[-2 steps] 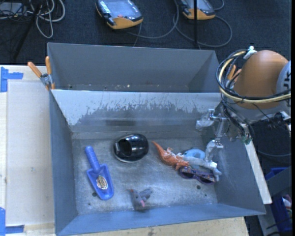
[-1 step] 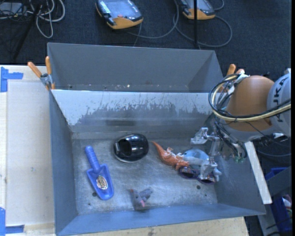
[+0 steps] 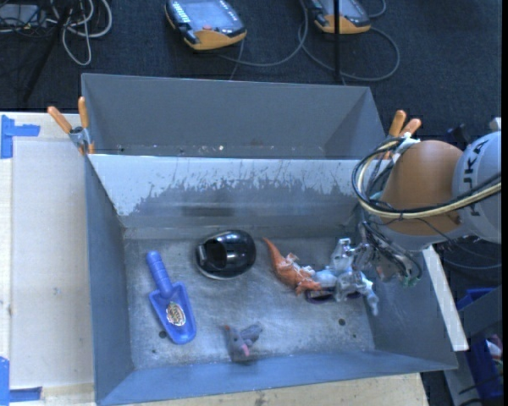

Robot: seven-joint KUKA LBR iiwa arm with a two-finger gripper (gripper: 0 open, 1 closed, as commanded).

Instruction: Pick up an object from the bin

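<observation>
My gripper [image 3: 349, 276] is low over the right side of the bin floor, close to the right wall. Just left of it lies an orange toy lizard [image 3: 288, 268], its tail pointing up-left and its head end reaching the gripper's metal parts. A small dark thing [image 3: 318, 295] shows under the gripper's left edge, too hidden to name.
A black rounded, mouse-like object [image 3: 226, 254] lies mid-floor. A blue scoop [image 3: 171, 303] with a golden piece in its blade lies at the left. A small grey toy with a pink spot [image 3: 244, 342] sits near the front wall. The arm with its orange cover and cables hangs over the right rim.
</observation>
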